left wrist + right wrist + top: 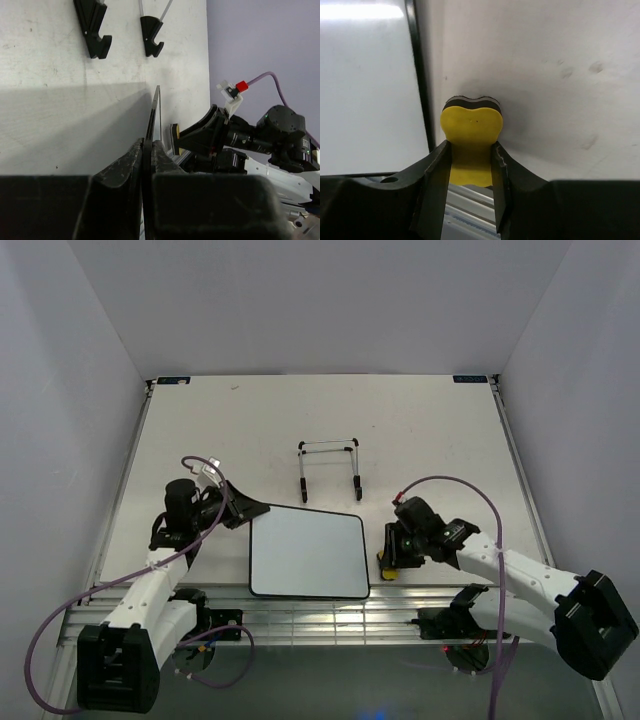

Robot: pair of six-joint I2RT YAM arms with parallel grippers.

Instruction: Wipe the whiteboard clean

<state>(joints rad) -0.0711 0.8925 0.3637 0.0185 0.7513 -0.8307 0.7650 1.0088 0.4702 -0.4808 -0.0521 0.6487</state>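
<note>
Clenched on the whiteboard (308,553) rim, my left claw (147,150) holds what I judge a light, stiff, slick panel, while just past its far edge my right claw (470,157) squeezes the soft yellow eraser (471,125).

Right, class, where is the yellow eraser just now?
The eraser is pinched in the right tool, just off the right edge of the whiteboard, near the table front in the top view.

The yellow eraser (386,572) is mostly hidden under the right gripper (392,562), and the left wrist view shows the whiteboard (156,112) only edge-on.
</note>
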